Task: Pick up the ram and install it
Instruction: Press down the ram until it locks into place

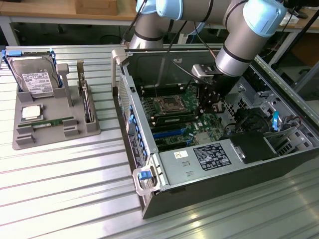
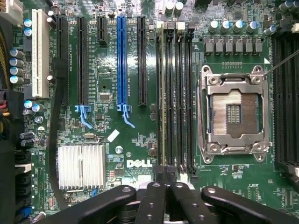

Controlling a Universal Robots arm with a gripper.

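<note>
Exterior view: gripper [image 1: 213, 110] down inside the open computer case [image 1: 199, 174], poised over the motherboard [image 1: 172, 122].
Wrist view has the gripper [image 2: 162, 189] clenched, fingers [image 2: 154, 200] pressed together right above the memory slots [image 2: 175, 93] beside the open processor socket [image 2: 233, 114]; a pale strip seems to sit in one slot, though whether that is a seated stick is hard to call. Over on the surface, a ram [image 1: 52, 121] stick lies flat along the near edge of the grey parts tray [image 1: 55, 134], well apart from the case, with the silver processor chip [image 1: 31, 112] just behind it and the hard drive [image 1: 35, 79] at the tray's far corner.
</note>
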